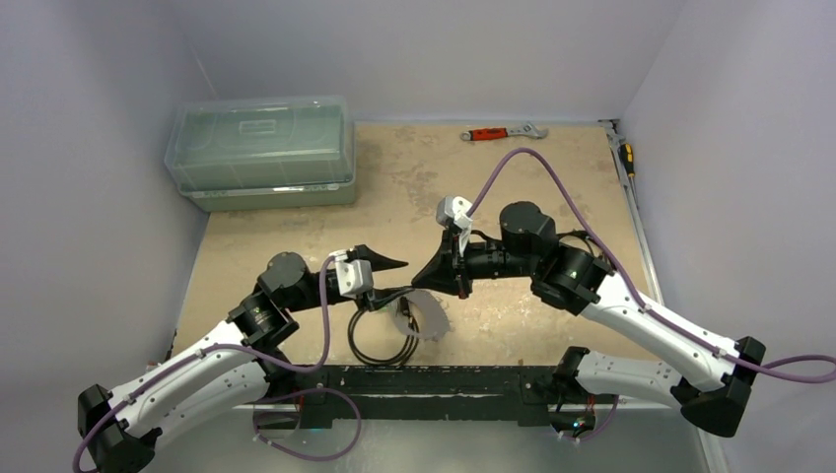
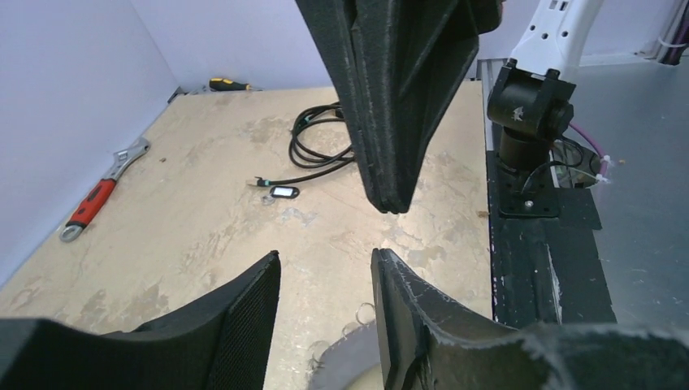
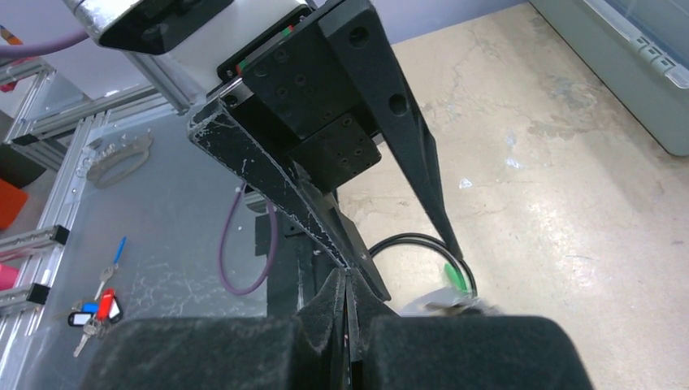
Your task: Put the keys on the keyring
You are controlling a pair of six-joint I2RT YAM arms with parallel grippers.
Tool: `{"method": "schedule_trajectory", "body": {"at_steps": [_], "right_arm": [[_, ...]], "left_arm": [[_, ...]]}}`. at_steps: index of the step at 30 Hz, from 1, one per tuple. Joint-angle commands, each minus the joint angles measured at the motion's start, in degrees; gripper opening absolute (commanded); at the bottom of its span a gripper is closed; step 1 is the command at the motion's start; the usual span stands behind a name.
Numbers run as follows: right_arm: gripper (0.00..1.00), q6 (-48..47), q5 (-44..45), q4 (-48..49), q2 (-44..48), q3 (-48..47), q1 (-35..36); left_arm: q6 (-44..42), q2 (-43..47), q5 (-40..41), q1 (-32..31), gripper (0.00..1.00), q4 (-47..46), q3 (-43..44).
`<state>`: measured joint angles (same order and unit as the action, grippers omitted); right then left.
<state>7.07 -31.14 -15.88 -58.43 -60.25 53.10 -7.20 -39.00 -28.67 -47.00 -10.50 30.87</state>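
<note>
The sandy surface (image 1: 552,197) fills my overhead view, with a clear lidded box (image 1: 262,150) at its far left corner. My two arms meet over the near middle.

My left jaws (image 1: 396,277) stand part open. The left wrist camera shows both pads (image 2: 244,325) apart with bare surface between them, and the right wrist camera sees them as two black blades part open. My right jaws (image 1: 422,280) are pressed together, tips pointing at the left ones. No view lets me tell whether anything thin is nipped between them.

A black cable coil (image 1: 380,337) lies near the front rail, just below the left jaws. To its right, under my right jaws, is the keyring (image 1: 426,317) — from above only a pale rounded shape, a little smaller than the coil. The left wrist view catches just a grey arc of it at the bottom edge.

The red-handled wrench (image 1: 498,132) at the far edge and the screwdriver (image 1: 627,158) at the far right show from above and from my left wrist, not from my right.

The keys (image 2: 282,193) show clearly from the left wrist — a small dark-headed one with silvery bits, flat on the surface near the coil and apart from both jaws. The right wrist adds a green bit (image 3: 457,278) by the coil's rim.
</note>
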Motion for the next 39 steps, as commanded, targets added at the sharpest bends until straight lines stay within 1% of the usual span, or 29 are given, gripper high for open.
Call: {"method": "schedule_trajectory", "body": {"at_steps": [1, 3, 6, 7, 8, 9, 10, 11, 12, 14, 17, 21, 31, 36, 39], "right_arm": [[0.00, -0.67, -0.04, 0.66, -0.02, -0.36, -0.63], [0.00, 0.35, 6.28, 0.23, -0.42, 0.05, -0.72], [0.00, 3.31, 20.43, -0.01, -0.98, 2.05, -0.80], [0.05, 4.61, 24.80, 0.24, -1.23, 3.15, -0.88], [0.12, 6.19, 27.74, 0.69, -1.62, 4.34, -0.96], [0.23, 7.77, 29.61, 1.39, -2.16, 5.62, -1.10], [0.36, 9.51, 31.41, 2.11, -2.92, 6.74, -1.15], [0.47, 11.21, 33.85, 2.91, -4.01, 7.52, -1.30], [0.55, 12.90, 35.29, 3.53, -5.09, 8.39, -1.82], [0.61, 16.48, 36.27, 4.69, -8.53, 9.45, -4.37], [0.62, 20.92, 34.38, 2.80, -15.16, 8.17, -8.52], [0.64, 24.18, 33.64, 3.15, -21.37, 6.54, -9.07], [0.60, 22.54, 31.23, 7.89, -34.07, 2.42, -9.61], [0.55, 22.67, 25.84, 12.56, -37.02, 2.44, -12.89], [0.54, 22.28, 23.27, 13.31, -38.98, 1.62, -14.18]], "left_arm": [[-1.98, -0.45, -2.37, 0.23, 0.43, 0.69, 2.57], [-2.48, -1.05, 1.60, 0.21, 0.41, 3.05, 3.72], [-3.28, -0.69, 10.04, 0.24, 0.42, 6.12, 4.89], [-3.89, -0.33, 12.85, 0.20, 0.43, 6.79, 4.83], [-4.10, -0.03, 15.36, 0.24, 0.45, 7.15, 4.74], [-4.11, 0.24, 18.07, 0.17, 0.46, 7.42, 4.72], [-3.98, 0.36, 20.12, 0.21, 0.48, 7.69, 4.84], [-3.78, 0.53, 21.81, 0.26, 0.49, 7.89, 4.97], [-3.41, 0.65, 23.55, 0.25, 0.50, 7.95, 5.07], [-2.66, 0.90, 25.35, 0.33, 0.50, 7.96, 5.23], [-0.93, 0.80, 28.10, 0.40, 0.51, 7.58, 5.40], [0.94, 0.09, 30.37, 0.46, 0.51, 8.38, 6.35], [1.92, -0.34, 29.54, 0.43, 0.48, 9.71, 7.21], [1.93, -0.24, 28.94, 0.47, 0.46, 9.80, 7.10], [1.84, -0.24, 28.93, 0.47, 0.45, 9.80, 7.10]]}}
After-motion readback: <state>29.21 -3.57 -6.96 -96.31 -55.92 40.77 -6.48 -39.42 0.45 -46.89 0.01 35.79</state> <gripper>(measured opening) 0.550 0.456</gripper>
